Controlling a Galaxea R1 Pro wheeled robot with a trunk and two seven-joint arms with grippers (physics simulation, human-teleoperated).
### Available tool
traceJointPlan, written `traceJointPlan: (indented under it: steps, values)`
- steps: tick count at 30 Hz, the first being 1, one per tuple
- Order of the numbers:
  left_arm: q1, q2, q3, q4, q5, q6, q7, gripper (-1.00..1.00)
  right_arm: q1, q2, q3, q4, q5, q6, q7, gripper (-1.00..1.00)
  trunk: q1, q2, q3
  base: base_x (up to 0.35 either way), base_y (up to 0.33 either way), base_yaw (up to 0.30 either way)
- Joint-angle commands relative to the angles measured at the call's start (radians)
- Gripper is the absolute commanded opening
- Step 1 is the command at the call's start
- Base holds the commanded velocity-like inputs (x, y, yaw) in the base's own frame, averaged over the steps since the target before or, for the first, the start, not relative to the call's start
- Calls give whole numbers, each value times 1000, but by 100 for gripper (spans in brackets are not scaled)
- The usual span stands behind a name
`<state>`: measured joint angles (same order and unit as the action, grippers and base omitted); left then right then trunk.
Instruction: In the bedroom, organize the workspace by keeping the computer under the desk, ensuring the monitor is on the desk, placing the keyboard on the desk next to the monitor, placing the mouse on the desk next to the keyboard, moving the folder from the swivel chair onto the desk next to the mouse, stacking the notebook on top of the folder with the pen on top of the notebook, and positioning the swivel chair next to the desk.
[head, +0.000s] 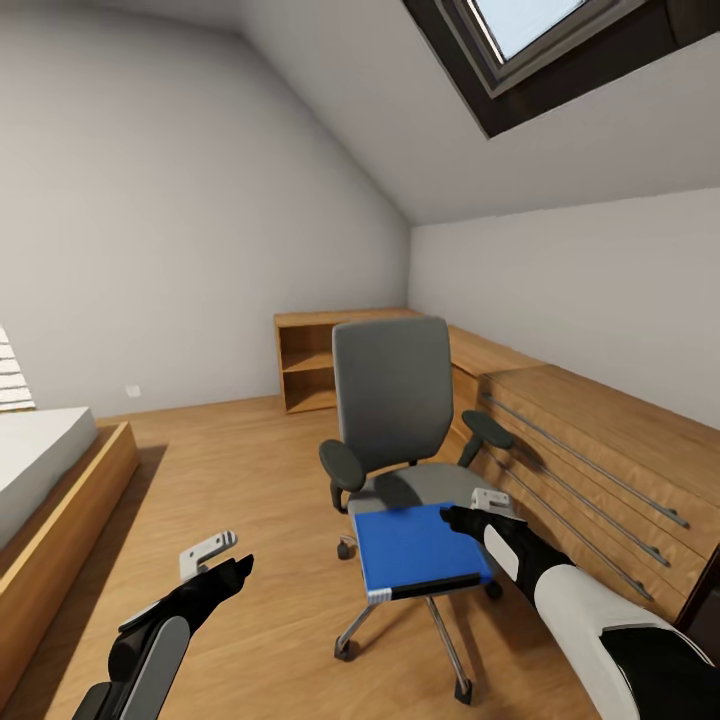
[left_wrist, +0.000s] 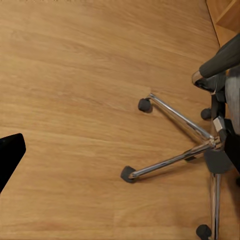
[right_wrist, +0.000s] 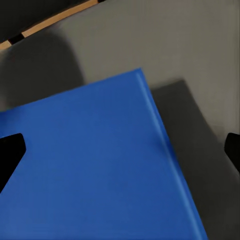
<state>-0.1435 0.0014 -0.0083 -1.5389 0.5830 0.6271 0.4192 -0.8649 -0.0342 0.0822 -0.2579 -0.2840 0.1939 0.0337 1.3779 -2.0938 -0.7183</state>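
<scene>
I am on the folder step: the blue folder (head: 420, 550) lies flat on the seat of the swivel chair (head: 395, 400), overhanging its front edge, and my right gripper (head: 462, 517) hovers at its far right corner, jaws spread wide and holding nothing. In the right wrist view one finger shows over the blue cover and the other over the grey seat, so the folder's long edge runs between them; next I judge I must lower and close on that edge. My left gripper (head: 225, 562) hangs idle above the floor; I cannot tell its opening.
</scene>
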Motion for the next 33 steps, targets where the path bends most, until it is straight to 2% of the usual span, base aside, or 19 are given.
traceJointPlan:
  steps: [1, 12, 17, 19, 21, 22, 23, 27, 29, 32, 33]
  values:
    - [-1, 0, -1, 0, 11, 2, 11, 100, 0, -1, 8, -3, -9, 4, 0, 100, -4, 7, 2, 0, 0, 0]
    - [-1, -2, -2, 6, 11, 0, 15, 100, 0, -5, 8, -36, -13, -10, 3, 100, -46, 84, 37, 0, 0, 0]
    - [-1, -1, -2, 6, 11, 0, 15, 100, 15, -17, 7, -152, -13, 38, 3, 100, -65, 119, 52, 0, 0, 0]
    - [-1, -1, -3, 8, 11, 0, 15, 100, 57, -25, 7, -258, -13, 102, 3, 100, -65, 119, 52, 0, 0, 0]
    - [-1, -1, -3, 12, 10, 0, 15, 100, 128, -29, 7, -421, -11, 175, -9, 100, -65, 119, 52, 0, 0, 0]
    - [-1, -2, -4, 14, 9, 0, 15, 100, 186, -29, 6, -552, -11, 237, -50, 100, -65, 119, 52, 0, 0, 0]
    - [-1, -2, -4, 15, 9, 0, 15, 100, 221, -28, 6, -631, -13, 273, -91, 100, -65, 119, 52, 0, 0, 0]
    - [-1, -2, -4, 16, 9, 0, 15, 100, 316, -24, 6, -838, -40, 331, -208, 100, -65, 119, 52, 0, 0, 0]
    - [-1, -3, -4, 16, 9, 0, 14, 100, 349, -24, 6, -901, -56, 339, -233, 100, -65, 119, 52, 0, 0, 0]
    - [-1, -3, -5, 26, 9, 0, 10, 100, 462, -23, 6, -1108, -127, 375, -273, 100, -65, 119, 52, 0, 0, 0]
    - [-1, -3, -5, 28, 10, 0, 10, 100, 471, -22, 7, -1126, -133, 386, -275, 100, -65, 119, 52, 0, 0, 0]
